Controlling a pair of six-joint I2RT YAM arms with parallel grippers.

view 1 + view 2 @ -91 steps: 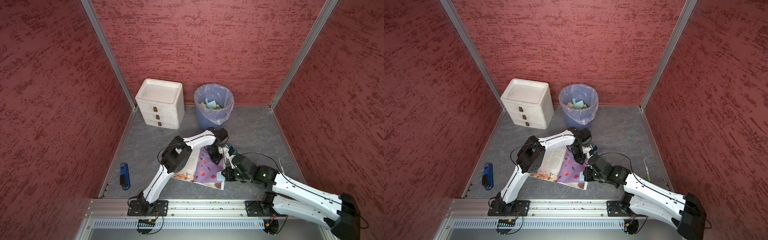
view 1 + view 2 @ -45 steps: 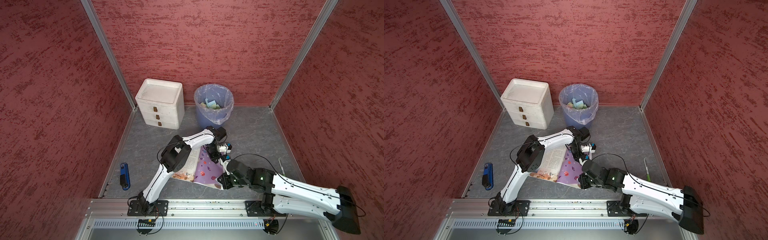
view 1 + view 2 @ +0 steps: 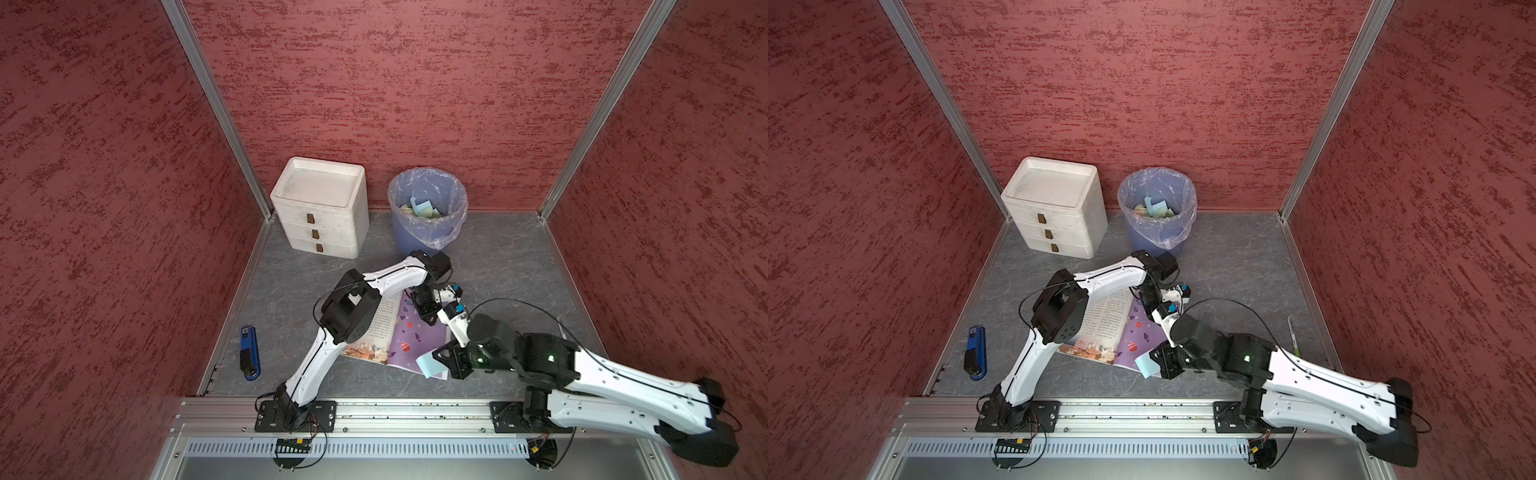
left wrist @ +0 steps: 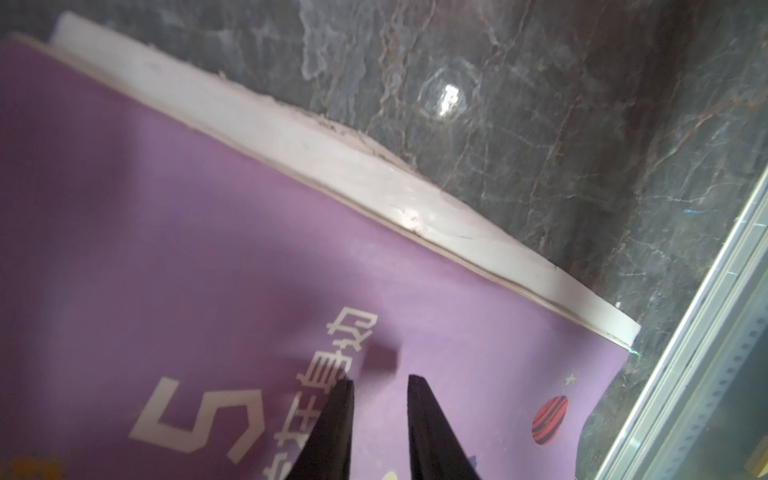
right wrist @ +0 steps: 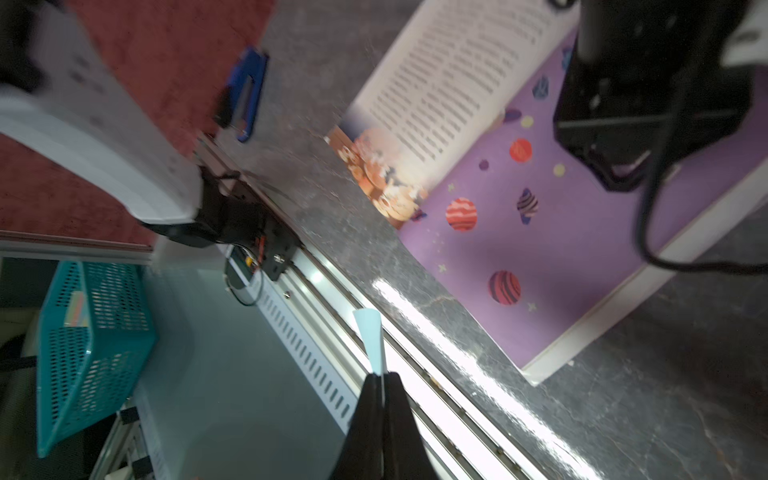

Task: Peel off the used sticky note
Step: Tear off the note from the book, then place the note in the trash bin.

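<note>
1. My right claw (image 5: 380, 376) is clenched tight on the light blue sticky note (image 3: 430, 365). It pinches one edge, and the rest of the paper sticks out past the tips.
2. The sticky note is up in the air near the front edge of the table (image 3: 498, 266), just beside the near corner of the open book (image 3: 405, 332). In the right wrist view no part of it touches the page, so I think it is free.
3. My left claw (image 4: 380, 380) is a little bit open, with nothing inside it. Its tips are down on the purple page of the book. I think it is there to hold the book flat.
4. So the peeling looks done to me. The step in hand is taking the note away.
5. The bin (image 3: 411, 243) with the plastic bag stands at the back edge of the table. It has other paper notes in it, so I guess this one goes there too.
6. Next I should lift the right claw higher and swing it toward the back. My left arm is between the note and the bin, so I must go around or over it.
7. I should let go only when the claw is above the bin's mouth. The note is light and sticky, so it may cling to the claw.
</note>
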